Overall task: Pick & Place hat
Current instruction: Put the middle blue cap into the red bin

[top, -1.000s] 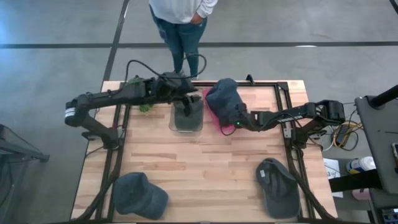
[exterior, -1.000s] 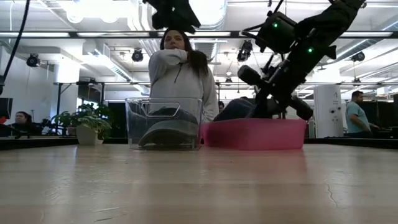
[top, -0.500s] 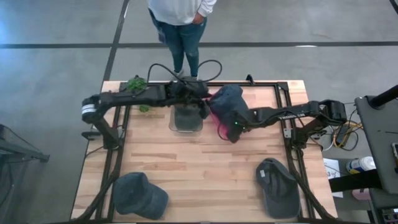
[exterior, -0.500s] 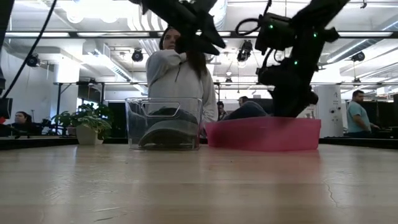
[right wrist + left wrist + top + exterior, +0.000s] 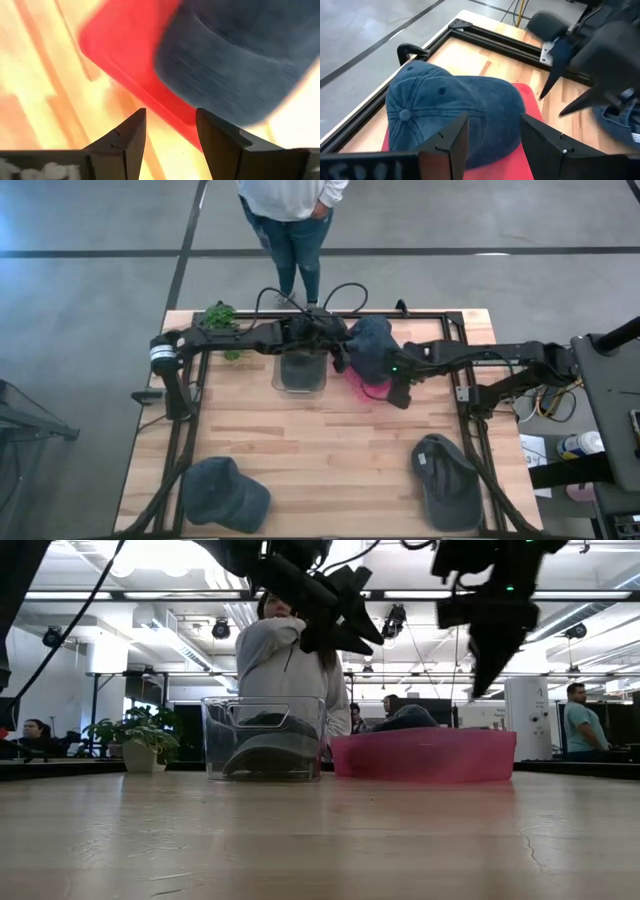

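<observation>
A blue cap [image 5: 372,345] lies crown up in the pink bin [image 5: 362,387] at the table's far middle, rising above the rim [image 5: 420,740]. My left gripper [image 5: 492,120] is open and hovers just above the cap [image 5: 455,100], reaching over from the left. My right gripper [image 5: 170,112] is open too. It hangs above the bin's near right corner [image 5: 125,45], clear of the cap [image 5: 235,65]. In the low view both grippers [image 5: 350,635] [image 5: 487,680] are well above the bin.
A clear bin [image 5: 300,372] with a dark cap inside stands left of the pink bin. Two more dark caps lie near the table's near edge, one left [image 5: 225,492] and one right [image 5: 447,480]. A plant [image 5: 220,315] sits far left. A person [image 5: 290,220] stands beyond the far edge.
My left gripper has swung from above the clear bin toward the table's right and now hovers over the blue cap. My right gripper has risen out of the pink bin and drawn back toward the near right. The pink bin has shifted a little toward the right.
</observation>
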Motion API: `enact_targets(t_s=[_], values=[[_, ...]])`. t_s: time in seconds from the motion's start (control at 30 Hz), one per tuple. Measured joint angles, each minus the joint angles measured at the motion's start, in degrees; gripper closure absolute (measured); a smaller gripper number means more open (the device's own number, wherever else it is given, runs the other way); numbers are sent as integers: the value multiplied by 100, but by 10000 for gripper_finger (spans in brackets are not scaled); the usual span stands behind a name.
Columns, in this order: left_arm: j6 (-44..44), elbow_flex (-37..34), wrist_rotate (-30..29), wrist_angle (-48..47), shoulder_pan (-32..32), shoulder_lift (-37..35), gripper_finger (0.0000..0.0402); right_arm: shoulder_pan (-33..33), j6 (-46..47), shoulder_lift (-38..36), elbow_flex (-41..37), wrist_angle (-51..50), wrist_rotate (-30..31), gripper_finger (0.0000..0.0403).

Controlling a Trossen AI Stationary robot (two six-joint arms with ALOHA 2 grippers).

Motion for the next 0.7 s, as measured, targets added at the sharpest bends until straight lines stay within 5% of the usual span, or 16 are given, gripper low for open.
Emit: enact_targets(t_s=[0.23, 0.37, 0.53, 0.7], values=[[13, 0, -5, 12, 23, 40, 234, -404, 580, -882, -346, -168, 1972, 235], [4, 0, -5, 88, 23, 40, 234, -1551, 1400, -1041, -507, 113, 1111, 235], [80, 0, -9, 345, 23, 110, 234, -3000, 1461, -964, -1017, 1610, -315, 235], [236, -67, -9, 302, 20, 143, 234, -3671, 1202, -629, -1135, 2035, -920, 234]])
